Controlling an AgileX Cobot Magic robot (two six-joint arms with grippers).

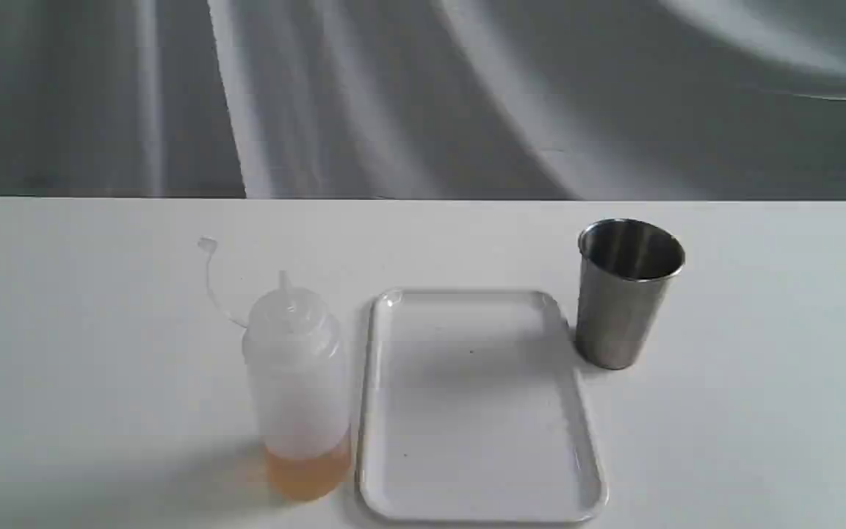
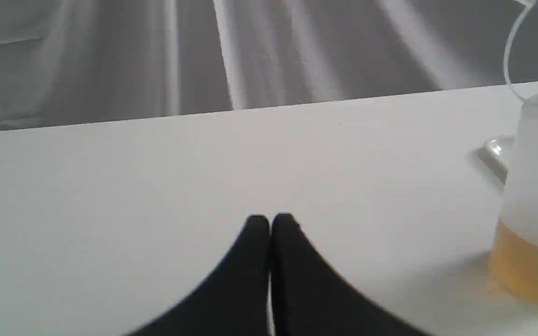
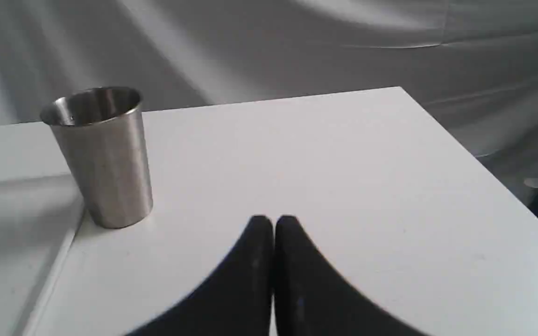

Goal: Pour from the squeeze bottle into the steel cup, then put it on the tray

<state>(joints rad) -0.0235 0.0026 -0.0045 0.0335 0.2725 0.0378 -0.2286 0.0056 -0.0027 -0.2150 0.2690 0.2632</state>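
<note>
Three things stand on the white worktop (image 1: 63, 330) in the exterior view. The squeeze bottle (image 1: 297, 382) is upright on the left, its long axis vertical and its nozzle pointing straight up. Its thin cap strap arcs up and away to the left, and amber liquid fills its base. It stands just beside the near end of the tray's left long edge. The tray (image 1: 478, 411) lies flat in the middle, its long axis running from near to far. The steel cup (image 1: 625, 301) stands upright, mouth up, just beside the tray's far right corner.

From the left wrist view, the left fingers (image 2: 255, 242) are pressed together, holding nothing, above bare worktop, well apart from the bottle.

From the right wrist view, the right fingers (image 3: 257, 242) are likewise pressed together and grip nothing, near the upright cup but apart from it.
</note>
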